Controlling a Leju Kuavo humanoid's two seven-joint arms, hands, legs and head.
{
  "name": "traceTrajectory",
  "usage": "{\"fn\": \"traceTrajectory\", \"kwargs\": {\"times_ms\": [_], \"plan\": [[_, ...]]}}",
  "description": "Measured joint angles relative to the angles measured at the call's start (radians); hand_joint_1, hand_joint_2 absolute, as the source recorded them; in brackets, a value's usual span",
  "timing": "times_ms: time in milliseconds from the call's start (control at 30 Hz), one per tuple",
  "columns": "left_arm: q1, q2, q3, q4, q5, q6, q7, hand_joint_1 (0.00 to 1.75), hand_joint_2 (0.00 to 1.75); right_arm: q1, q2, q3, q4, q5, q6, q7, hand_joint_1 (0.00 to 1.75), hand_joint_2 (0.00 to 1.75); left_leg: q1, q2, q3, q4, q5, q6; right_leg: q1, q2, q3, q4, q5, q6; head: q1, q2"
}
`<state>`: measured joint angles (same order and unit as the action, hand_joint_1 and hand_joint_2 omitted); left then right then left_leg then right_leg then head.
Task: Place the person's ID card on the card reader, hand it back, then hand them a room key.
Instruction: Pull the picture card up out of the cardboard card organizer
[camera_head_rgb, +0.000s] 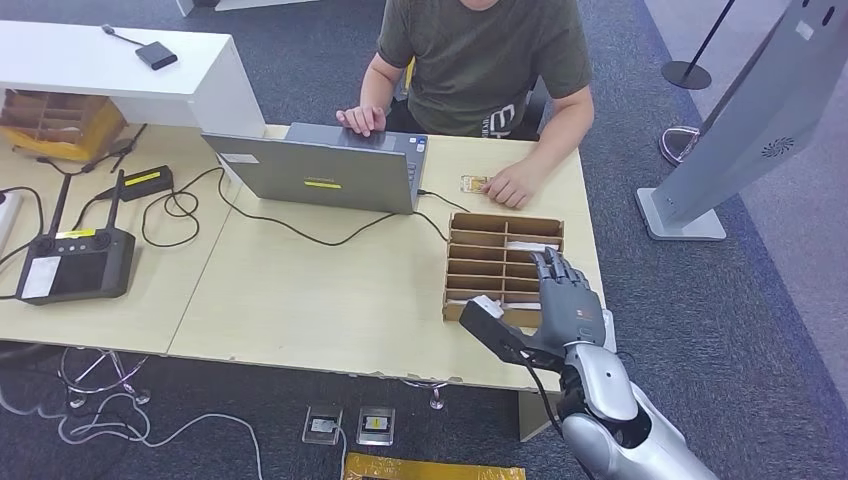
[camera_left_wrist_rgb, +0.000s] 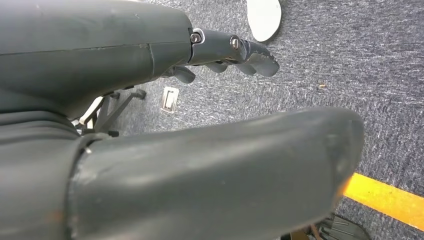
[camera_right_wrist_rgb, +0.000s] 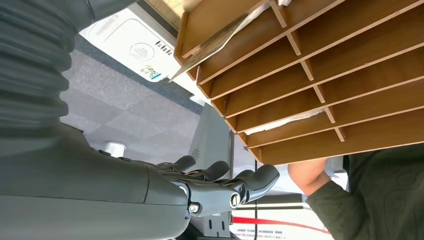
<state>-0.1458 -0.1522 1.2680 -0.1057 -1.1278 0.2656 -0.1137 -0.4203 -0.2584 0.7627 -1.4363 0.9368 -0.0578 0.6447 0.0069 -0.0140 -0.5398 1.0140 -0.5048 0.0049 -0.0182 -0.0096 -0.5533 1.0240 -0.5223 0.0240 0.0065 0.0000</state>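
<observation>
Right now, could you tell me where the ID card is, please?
In the head view, the ID card lies on the table's far right, under the person's hand, between the laptop and the wooden organiser.

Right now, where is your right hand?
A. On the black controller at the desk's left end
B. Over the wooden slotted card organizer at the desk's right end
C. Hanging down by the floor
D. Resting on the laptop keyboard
B: in the head view the right hand is raised over the wooden slotted organizer, fingers extended and holding nothing.

Even, bright indoor light, soft shadows; the wrist views blur close up, perhaps from nearness.
</observation>
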Motion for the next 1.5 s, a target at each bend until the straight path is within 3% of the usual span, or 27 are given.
{"fn": "traceTrajectory", "kwargs": {"times_ms": [667,1500], "plan": [[0.000,-0.001,0.000,0.000,0.017,0.013,0.005,0.00,0.00,-0.044,0.038,0.014,0.111,0.000,0.002,-0.021,0.00,1.75,0.000,0.000,0.000,0.000,0.000,0.000,0.000,0.000,0.000,0.000,0.000,0.000,0.000,0.000],[0.000,-0.001,0.000,0.000,0.000,0.014,0.005,0.00,0.00,-0.052,0.039,0.009,0.194,0.020,-0.014,-0.019,0.00,1.75,0.000,0.000,0.000,0.000,0.000,0.000,0.000,0.000,0.000,0.000,0.000,0.000,0.000,0.000]]}}
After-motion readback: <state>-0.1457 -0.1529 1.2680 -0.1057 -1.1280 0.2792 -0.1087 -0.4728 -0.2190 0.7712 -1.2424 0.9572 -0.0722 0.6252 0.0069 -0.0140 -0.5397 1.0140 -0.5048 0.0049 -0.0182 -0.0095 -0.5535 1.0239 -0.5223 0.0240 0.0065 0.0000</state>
